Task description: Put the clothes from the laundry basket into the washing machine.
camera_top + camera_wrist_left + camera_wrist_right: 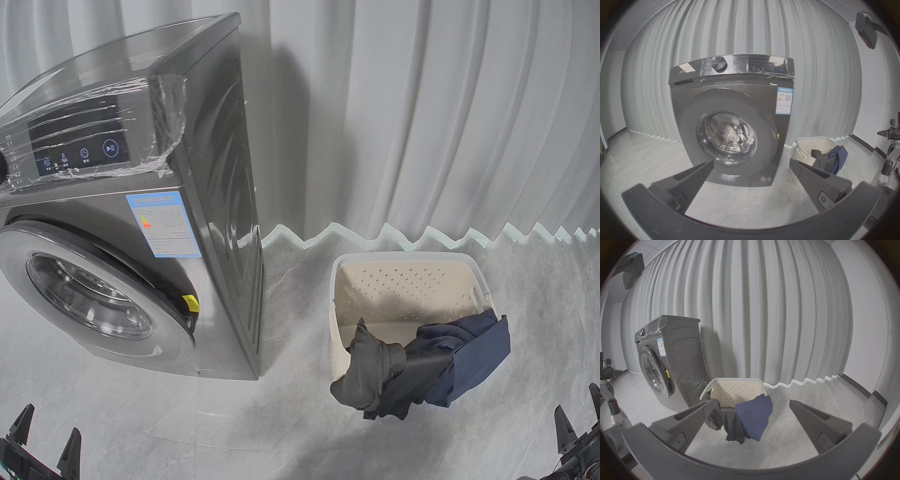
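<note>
A white perforated laundry basket stands on the floor to the right of the grey washing machine. Dark grey and navy clothes hang over the basket's near rim. The machine's round door is ajar. My left gripper is open at the lower left of the head view, well short of the machine. My right gripper is open at the lower right, near the basket's right side. In the left wrist view the door faces the open left gripper. The clothes lie between the open fingers of the right gripper, farther off.
White pleated curtains hang behind machine and basket. The pale marble floor lies open in front of both. Another piece of equipment stands off to the side in the left wrist view.
</note>
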{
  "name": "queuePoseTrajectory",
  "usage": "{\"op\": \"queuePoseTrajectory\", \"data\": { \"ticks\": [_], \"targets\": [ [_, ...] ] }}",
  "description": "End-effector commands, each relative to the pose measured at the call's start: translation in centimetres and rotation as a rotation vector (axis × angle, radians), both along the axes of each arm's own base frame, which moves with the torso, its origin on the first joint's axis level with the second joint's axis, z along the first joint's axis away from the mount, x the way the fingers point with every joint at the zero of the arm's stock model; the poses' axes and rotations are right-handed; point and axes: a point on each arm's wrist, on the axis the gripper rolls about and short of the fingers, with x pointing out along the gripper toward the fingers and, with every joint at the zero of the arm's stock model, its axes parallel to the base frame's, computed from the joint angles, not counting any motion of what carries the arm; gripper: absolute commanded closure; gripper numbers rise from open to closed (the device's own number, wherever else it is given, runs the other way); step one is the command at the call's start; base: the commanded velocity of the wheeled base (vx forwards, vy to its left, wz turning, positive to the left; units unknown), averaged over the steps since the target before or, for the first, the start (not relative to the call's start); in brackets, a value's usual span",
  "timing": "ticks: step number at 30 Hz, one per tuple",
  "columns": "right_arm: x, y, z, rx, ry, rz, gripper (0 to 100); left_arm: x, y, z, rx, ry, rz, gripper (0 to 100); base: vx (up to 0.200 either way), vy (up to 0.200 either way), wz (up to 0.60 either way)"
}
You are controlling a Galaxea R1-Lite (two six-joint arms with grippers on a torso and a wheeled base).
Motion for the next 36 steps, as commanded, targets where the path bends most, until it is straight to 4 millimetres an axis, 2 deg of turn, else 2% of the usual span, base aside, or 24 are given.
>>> {"op": "queuePoseTrajectory", "data": {
  "ticks": [1, 5, 20, 36],
  "targets": [
    [-0.01, 0.00, -0.48, 0.000, 0.000, 0.000, 0, -0.02, 0.00, -0.49, 0.000, -0.001, 0.000, 0, 0.000, 0.200, 0.00],
    [-0.01, 0.00, -0.48, 0.000, 0.000, 0.000, 0, -0.02, 0.00, -0.49, 0.000, -0.001, 0.000, 0, 0.000, 0.200, 0.00],
    [-0.01, 0.00, -0.48, 0.000, 0.000, 0.000, 0, -0.02, 0.01, -0.49, -0.002, -0.001, 0.000, 0, 0.000, 0.000, 0.00],
    [-0.01, 0.00, -0.48, 0.001, 0.000, 0.000, 0, -0.02, 0.00, -0.49, -0.002, -0.001, -0.001, 0, 0.000, 0.200, 0.00]
  ]
}}
